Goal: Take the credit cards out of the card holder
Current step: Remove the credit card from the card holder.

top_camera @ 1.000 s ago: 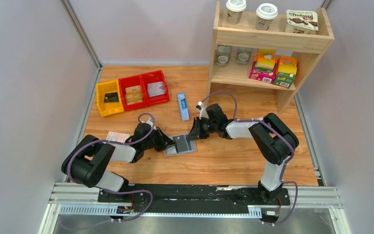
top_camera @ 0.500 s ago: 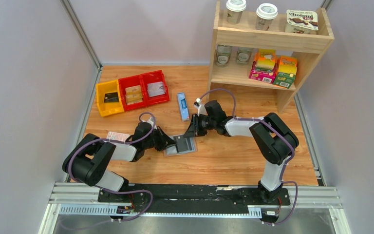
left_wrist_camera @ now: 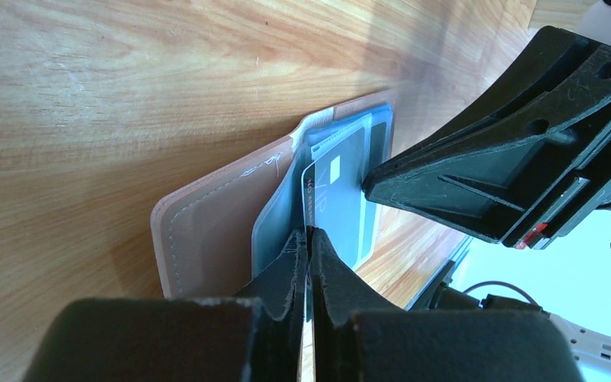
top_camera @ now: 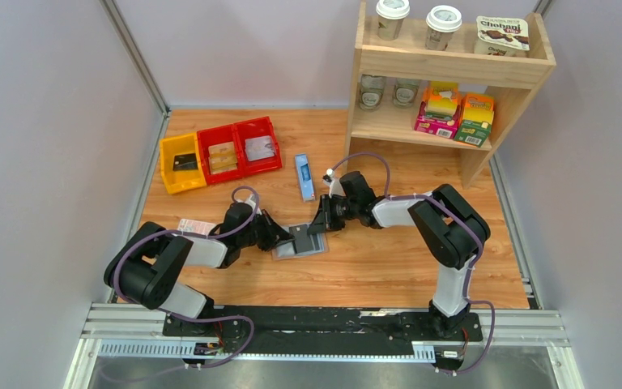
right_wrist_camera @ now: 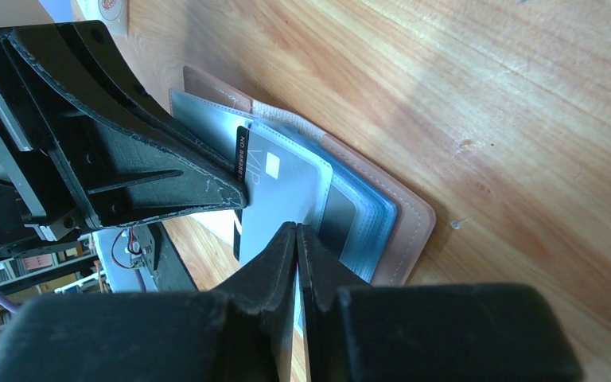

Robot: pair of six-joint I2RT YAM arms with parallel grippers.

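Note:
The card holder lies open on the table, tan outside down and pale blue lining up. A grey credit card with a chip and a black numbered edge stands partly out of its slots. My left gripper is shut on the card's numbered edge, close beside the lining. My right gripper is shut on the opposite edge of the same card. In the top view the left gripper and right gripper face each other across the card. More dark cards sit in the slots.
A pink-and-white packet lies just behind my left arm. A long blue box lies behind the holder. Yellow and red bins stand at the back left. A wooden shelf with goods stands at the back right.
My right gripper shifted slightly over the holder's right half and back. The left arm and the holder stayed put.

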